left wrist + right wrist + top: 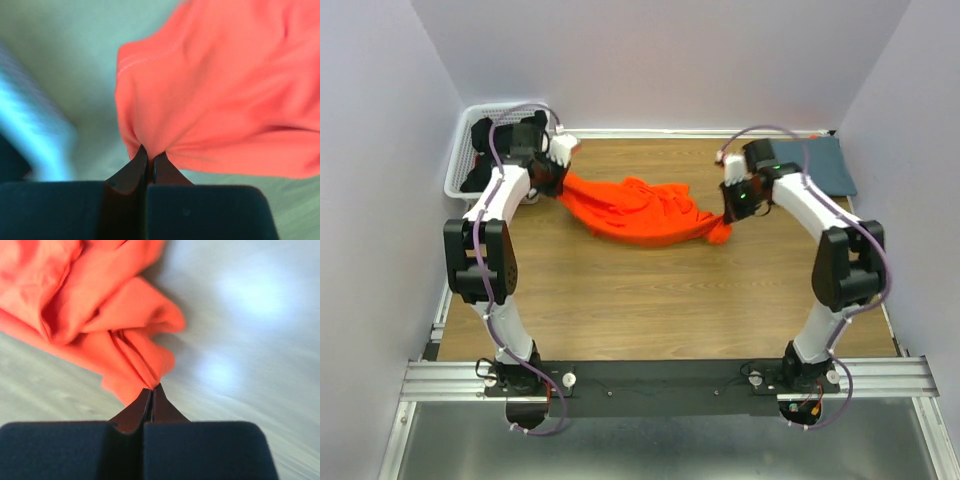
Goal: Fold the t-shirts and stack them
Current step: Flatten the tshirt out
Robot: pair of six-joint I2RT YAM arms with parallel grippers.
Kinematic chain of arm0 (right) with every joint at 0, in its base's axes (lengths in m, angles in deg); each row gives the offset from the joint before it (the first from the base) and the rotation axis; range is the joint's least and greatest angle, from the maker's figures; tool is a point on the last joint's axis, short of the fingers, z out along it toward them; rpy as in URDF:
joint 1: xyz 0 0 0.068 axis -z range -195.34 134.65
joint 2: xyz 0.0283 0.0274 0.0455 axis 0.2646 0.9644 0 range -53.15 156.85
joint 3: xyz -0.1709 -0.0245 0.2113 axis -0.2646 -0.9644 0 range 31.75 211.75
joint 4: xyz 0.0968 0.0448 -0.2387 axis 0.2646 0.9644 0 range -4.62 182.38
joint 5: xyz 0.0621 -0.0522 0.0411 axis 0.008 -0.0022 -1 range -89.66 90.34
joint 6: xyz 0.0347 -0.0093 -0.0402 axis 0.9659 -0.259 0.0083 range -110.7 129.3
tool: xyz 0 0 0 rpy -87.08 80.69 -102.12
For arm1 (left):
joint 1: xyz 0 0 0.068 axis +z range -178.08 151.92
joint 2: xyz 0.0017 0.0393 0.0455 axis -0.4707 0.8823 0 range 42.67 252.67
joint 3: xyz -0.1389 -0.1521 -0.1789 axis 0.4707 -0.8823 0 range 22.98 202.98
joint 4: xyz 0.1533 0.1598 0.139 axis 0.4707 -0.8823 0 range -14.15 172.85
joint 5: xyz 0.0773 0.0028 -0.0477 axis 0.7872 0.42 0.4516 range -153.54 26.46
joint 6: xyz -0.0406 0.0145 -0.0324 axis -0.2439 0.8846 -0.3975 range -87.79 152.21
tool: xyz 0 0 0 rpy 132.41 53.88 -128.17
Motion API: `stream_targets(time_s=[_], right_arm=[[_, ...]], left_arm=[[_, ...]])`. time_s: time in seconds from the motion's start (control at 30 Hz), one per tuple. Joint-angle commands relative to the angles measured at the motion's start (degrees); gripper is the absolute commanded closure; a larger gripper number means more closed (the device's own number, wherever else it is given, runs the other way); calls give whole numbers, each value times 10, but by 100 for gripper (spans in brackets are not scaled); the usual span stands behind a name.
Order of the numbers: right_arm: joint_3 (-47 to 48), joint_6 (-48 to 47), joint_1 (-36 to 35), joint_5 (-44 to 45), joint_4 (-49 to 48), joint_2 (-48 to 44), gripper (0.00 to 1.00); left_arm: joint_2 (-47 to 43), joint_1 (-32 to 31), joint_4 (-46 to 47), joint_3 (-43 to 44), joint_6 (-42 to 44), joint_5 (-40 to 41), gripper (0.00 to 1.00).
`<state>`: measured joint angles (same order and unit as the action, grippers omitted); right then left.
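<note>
Left gripper (148, 160): fingers pressed together, pinching an edge of the orange tee (640, 210); in the left wrist view the cloth bunches right at the tips, and a stitched hem line runs across above the pinch.

Right gripper (152, 392): also clamped, pinching a pleated corner of the same tee; folds fan out from the tips, up and to the left; wood surface blurred behind.

Top view: orange tee strung between the two grippers across the far half of the table (650, 300); crumpled and bunched, not laid flat; widest in the middle, narrowing to a point at each pinch; the middle looks to be resting on the wood, but contact can't be confirmed from this angle. Left pinch sits far left, near the basket; right pinch sits right of centre, a bit nearer the arm bases than the left one.

Slate blue-grey tee (825, 165): lies flat in the far right corner, up against the back wall; reads as a folded rectangle; well apart from the orange tee; the right arm's wrist and cable overlap its left edge in the top view.

White basket (458, 170): far left corner, beside the table edge; dark contents, can't tell what; the left arm's wrist sits over its right side.

Both arms reach forward from the near rail, elbows bowed outward.
</note>
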<state>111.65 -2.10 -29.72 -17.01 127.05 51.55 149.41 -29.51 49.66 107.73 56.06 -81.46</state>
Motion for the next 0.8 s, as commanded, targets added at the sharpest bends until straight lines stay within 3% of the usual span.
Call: stream_targets(time_s=[0.0,0.2,0.3,0.47,0.77], right_arm=[[88,-51,71,83,2,-61,99],[213,-79,117,126,4,-74,99],[248,-92,123,143,4,-89,99],[286,-116,124,161,5,-134,99],[265,-133,125,187,10,-178,100]], left_arm=[[-38,10,-42,128,-18,-52,100],[-32,10,-90,282,-45,-92,100],[-56,27,-90,303,-56,-106,100],[-122,36,-84,262,-46,-114,100],[-192,37,-101,241,-43,-131,100]])
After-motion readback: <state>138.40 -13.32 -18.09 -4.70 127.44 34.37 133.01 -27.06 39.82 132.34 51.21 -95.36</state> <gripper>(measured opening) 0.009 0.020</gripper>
